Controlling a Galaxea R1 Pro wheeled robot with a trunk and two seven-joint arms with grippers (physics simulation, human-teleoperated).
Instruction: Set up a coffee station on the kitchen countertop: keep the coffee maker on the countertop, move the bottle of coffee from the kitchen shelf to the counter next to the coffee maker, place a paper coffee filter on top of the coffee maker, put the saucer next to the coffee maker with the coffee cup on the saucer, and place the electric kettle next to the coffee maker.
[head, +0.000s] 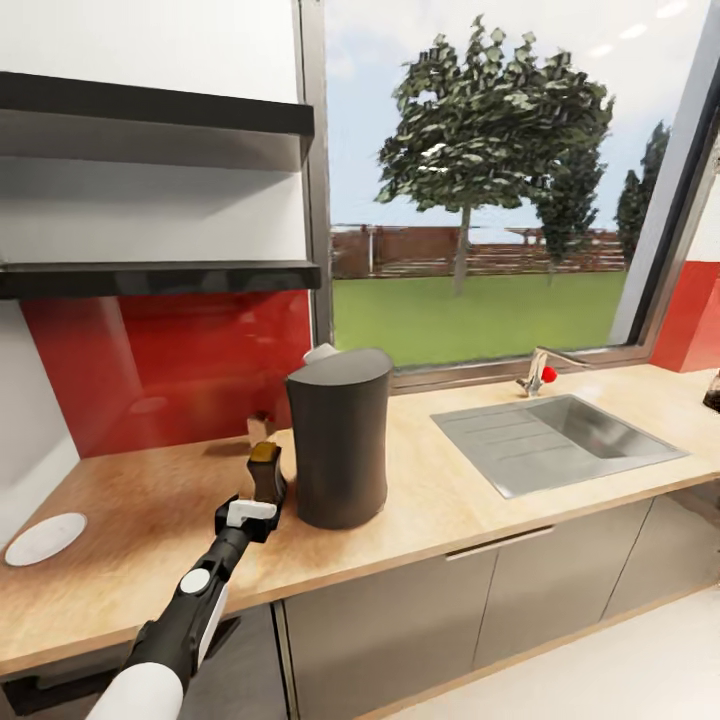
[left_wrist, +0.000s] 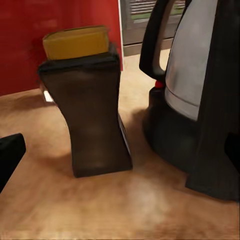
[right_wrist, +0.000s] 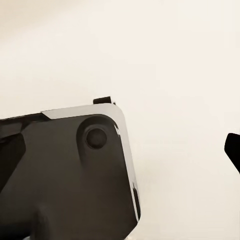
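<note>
Because the left gripper (head: 262, 497) sits low and left of centre in the head view, right in front of the bottle of coffee (head: 266, 468), its jaws are hard to read there. In the left wrist view one dark fingertip (left_wrist: 9, 156) shows at the left edge, well clear of the bottle, so the fingers look spread and holding nothing, though I would not swear to it. That bottle stands upright on the countertop (head: 430, 500), just beside the coffee maker (head: 340, 440), apparently already set down. A good finish is to draw straight back along the arm's line, keeping the fingers wide, so neither clips the narrow waist and tips it. At the far left edge lies the saucer (head: 44, 538), a likely next target. Whether the right gripper is open, I cannot tell.
</note>
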